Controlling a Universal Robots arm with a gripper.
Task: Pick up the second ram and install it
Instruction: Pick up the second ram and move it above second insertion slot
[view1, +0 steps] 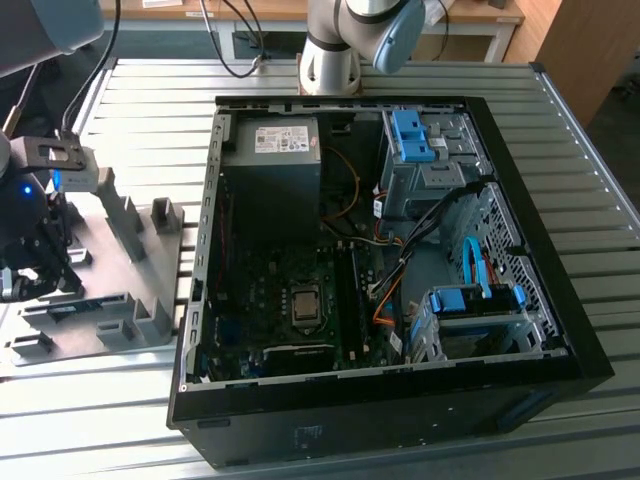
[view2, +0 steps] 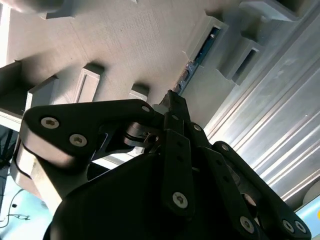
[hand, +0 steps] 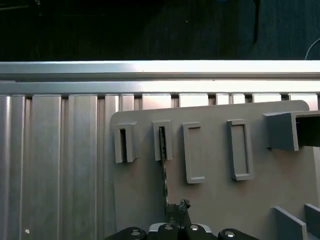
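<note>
The second ram, a long, narrow dark green memory stick, stands on edge on the pale grey plastic slotted fixture plate. Its far end is seated in one of the small upright slotted holders near the plate's edge. In the second wrist view its green board runs from that holder back toward the black metal pincer. The pincer hangs low over the plate, drawn narrow, with its tips closed on the near end of the stick. The step in hand looks like the pick-up, with the stick gripped but not yet out of its holder. To do it well, the hold should sit square on the two flat faces, not on a corner. The pull should follow the holder's slot, because any twist could wedge the thin board or drag the plate across the ribbed aluminium bench. The black open computer case stands beside the plate.
</note>
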